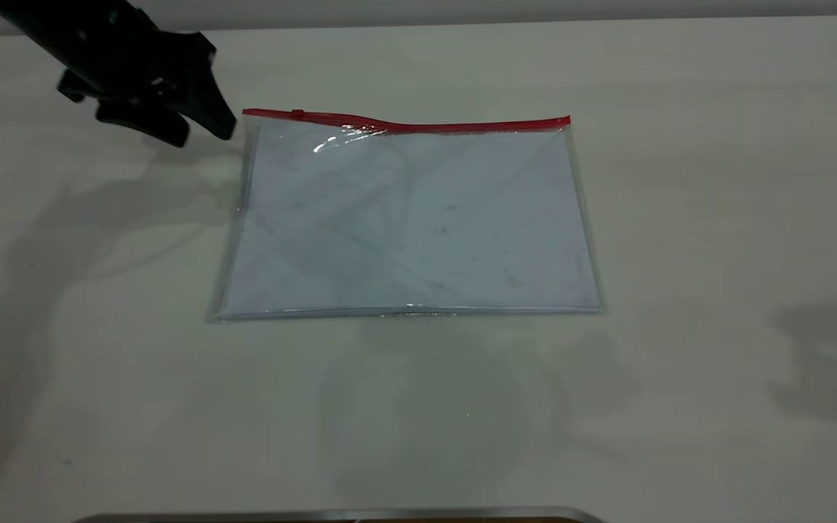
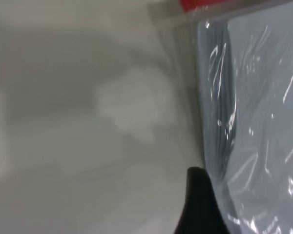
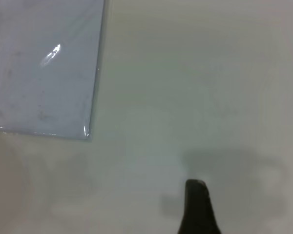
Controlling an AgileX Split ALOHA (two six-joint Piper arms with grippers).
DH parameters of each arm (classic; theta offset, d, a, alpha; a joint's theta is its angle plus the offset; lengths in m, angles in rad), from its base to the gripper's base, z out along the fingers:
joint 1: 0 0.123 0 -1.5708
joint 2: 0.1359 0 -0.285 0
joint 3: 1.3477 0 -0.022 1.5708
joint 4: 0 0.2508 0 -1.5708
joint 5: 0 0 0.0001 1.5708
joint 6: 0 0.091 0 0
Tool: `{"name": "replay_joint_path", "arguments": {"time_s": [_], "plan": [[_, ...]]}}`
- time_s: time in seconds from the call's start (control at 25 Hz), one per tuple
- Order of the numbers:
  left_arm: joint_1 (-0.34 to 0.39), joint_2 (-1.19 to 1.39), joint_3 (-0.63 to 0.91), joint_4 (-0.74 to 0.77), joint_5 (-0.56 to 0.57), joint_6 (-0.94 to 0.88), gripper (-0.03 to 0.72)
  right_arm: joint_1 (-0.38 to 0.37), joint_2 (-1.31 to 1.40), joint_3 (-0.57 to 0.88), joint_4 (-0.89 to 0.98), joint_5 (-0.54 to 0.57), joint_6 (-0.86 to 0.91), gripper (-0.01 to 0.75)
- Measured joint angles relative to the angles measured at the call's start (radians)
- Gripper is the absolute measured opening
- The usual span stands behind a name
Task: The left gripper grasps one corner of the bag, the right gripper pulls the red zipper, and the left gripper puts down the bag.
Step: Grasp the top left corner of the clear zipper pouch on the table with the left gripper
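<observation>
- One table, pale; everything sits on it
- bag lies flat mid-table, white paper inside, no corner lifted, so the grasp step isn't done yet
- left gripper hovers just beside the bag's far-left edge, close to the corner where the zipper starts; fingers parted, nothing between them. Placement makes sense as a line-up to pinch that corner and anchor the bag against the pull
- zipper runs along the far long edge, slightly bowed off the table near the left end
- slider looks parked near the left end, so I'd judge the pull goes rightward, away from the held corner
- right gripper: out of exterior view; wrist cam shows one fingertip over bare table, well apart from the bag's near corner. It's open
</observation>
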Motion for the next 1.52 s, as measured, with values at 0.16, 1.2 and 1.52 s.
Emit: {"name": "replay_joint_path", "arguments": {"time_s": [0.16, 1.2, 1.52], "plan": [[0.000, 0.048, -0.014, -0.147, -0.009, 0.156, 0.581, 0.000, 0.003, 0.000, 0.006, 0.001, 0.000, 0.575], [0.000, 0.224, -0.028, -0.649, 0.050, 0.563, 0.501, 0.000, 0.003, 0.000, 0.020, 0.002, -0.001, 0.575], [0.000, 0.201, -0.052, -0.593, 0.129, 0.827, 0.053, 0.000, 0.029, 0.000, 0.057, -0.003, -0.089, 0.575]]}}
